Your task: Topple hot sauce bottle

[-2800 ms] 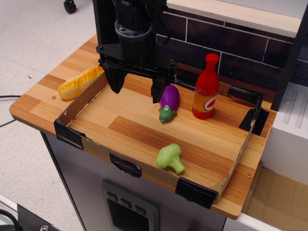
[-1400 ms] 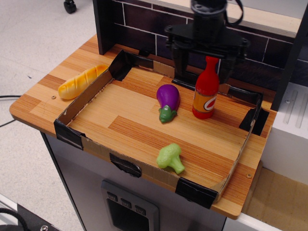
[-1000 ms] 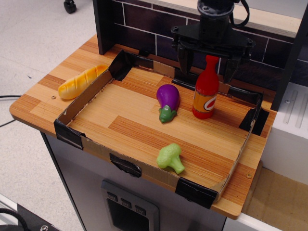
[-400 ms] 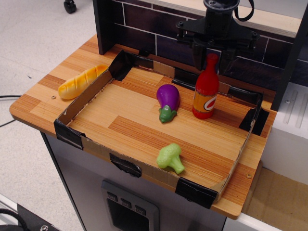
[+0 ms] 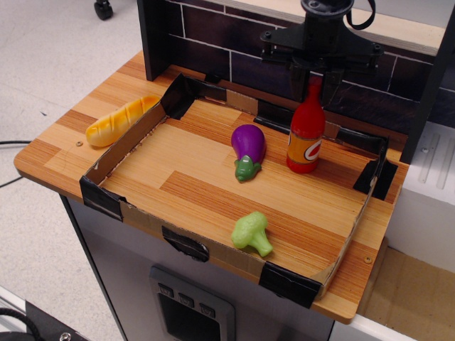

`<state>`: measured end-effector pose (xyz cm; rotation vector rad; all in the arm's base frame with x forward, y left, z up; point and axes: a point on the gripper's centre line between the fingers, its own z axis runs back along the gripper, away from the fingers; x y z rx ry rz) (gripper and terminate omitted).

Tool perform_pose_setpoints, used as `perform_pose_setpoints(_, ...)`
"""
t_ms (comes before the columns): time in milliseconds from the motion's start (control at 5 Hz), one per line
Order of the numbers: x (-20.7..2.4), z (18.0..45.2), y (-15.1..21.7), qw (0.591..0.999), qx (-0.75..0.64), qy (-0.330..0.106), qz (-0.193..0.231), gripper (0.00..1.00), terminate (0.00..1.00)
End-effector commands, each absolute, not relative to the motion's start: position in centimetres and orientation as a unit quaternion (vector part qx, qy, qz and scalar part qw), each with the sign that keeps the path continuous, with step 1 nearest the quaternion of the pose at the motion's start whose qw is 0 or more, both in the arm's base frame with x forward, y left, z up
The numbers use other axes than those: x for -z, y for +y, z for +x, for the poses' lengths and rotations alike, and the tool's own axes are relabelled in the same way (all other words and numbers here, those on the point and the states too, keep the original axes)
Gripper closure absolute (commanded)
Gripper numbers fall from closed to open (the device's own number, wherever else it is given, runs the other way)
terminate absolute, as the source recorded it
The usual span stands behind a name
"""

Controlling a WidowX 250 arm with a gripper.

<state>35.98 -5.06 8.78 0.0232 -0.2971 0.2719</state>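
a: where's your hot sauce bottle (image 5: pixel 306 133)?

b: you'll find it at about 2 o'clock inside the cardboard-walled tray (image 5: pixel 114 155) on the wooden surface (image 5: pixel 53 153). it stands on its base, with the neck leaning a touch toward 1 o'clock, and the orange label faces the camera.

a: and your gripper (image 5: pixel 317 82)?

b: it hangs right over the bottle's cap, at 12 o'clock from the bottle body. the jaws are drawn narrow, one dark finger on each side of the red cap. you can't tell from this view whether they actually press the cap or just flank it.

a: what sits around the bottle?

b: the purple eggplant (image 5: pixel 248 150) lies at 9 o'clock from it, near but apart, green stem end pointing toward the tray's front. the green broccoli (image 5: pixel 252 232) lies well apart at about 7 o'clock, close to the front wall. the yellow bread loaf (image 5: pixel 119 121) rests outside the tray, against its left wall, far off at 9 o'clock.

a: behind it?

b: you have the dark brick backdrop (image 5: pixel 242 60) at 12 o'clock, just past the tray's rear wall.
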Motion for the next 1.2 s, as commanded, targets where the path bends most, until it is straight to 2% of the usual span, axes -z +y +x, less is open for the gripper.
perform_pose_setpoints(0,-12.4,35.4,-6.6,0.956,-0.124,-0.263,-0.034,1.0,0.0)
perform_pose_setpoints(400,-11.3,34.8,-8.3,0.946,-0.106,-0.3,-0.068,1.0,0.0)
perform_pose_setpoints(600,-10.2,34.9,-8.8,0.94,-0.118,-0.315,-0.057,1.0,0.0)
perform_pose_setpoints(1000,-8.4,32.9,-9.1,0.951,-0.129,-0.278,-0.04,1.0,0.0)
